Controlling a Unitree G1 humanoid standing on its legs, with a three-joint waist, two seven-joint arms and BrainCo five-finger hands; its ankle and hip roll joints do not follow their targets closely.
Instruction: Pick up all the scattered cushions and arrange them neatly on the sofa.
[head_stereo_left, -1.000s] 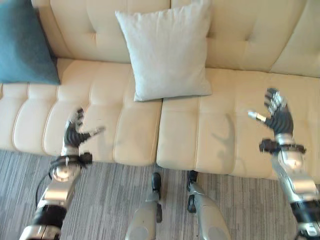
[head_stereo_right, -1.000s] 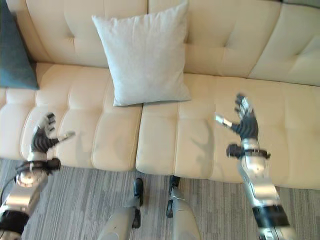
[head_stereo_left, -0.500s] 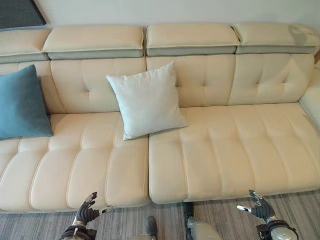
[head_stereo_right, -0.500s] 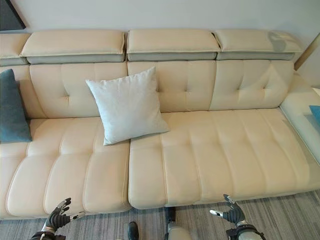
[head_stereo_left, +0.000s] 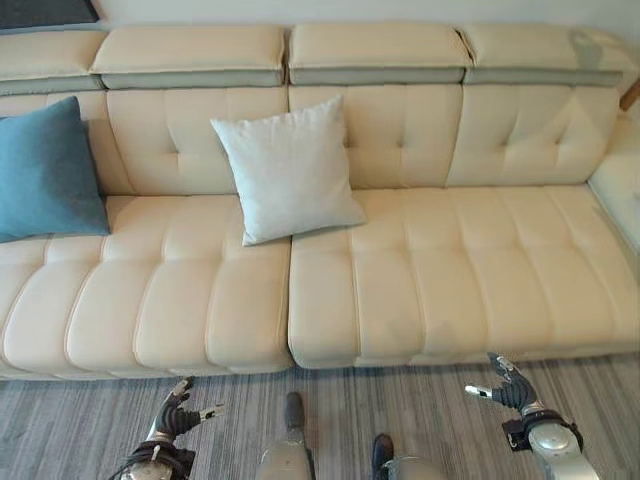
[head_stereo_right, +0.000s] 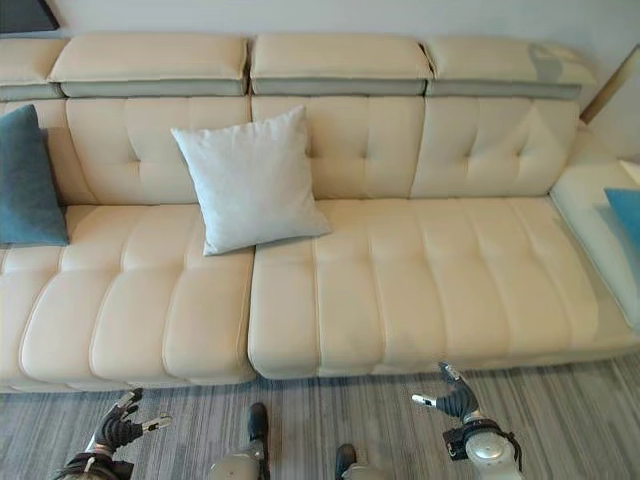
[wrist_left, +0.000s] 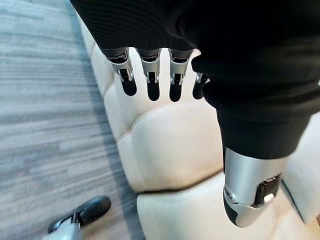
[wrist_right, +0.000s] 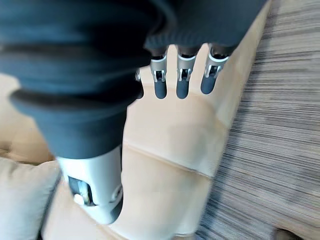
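In front of the sofa (head_stereo_left: 400, 290), the left hand (head_stereo_left: 176, 418) and right hand (head_stereo_left: 508, 391) hang open and empty, apparently ready to collect cushions.

The cream tufted sofa (head_stereo_left: 430, 270) is showing smooth, faintly glossy leather; the pale grey square cushion (head_stereo_left: 288, 168) and teal cushion (head_stereo_left: 45, 172) are looking matt woven cloth.

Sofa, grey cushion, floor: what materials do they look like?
Sofa: looks like cream leather or faux leather; smooth, with a soft sheen, tufted seams and padded panels. Real or synthetic can't be told.
Grey cushion: woven fabric, matte, with a fine even texture and no shine.
Floor: probably low-pile carpet, grey with thin streaked lines; flat, without gloss.
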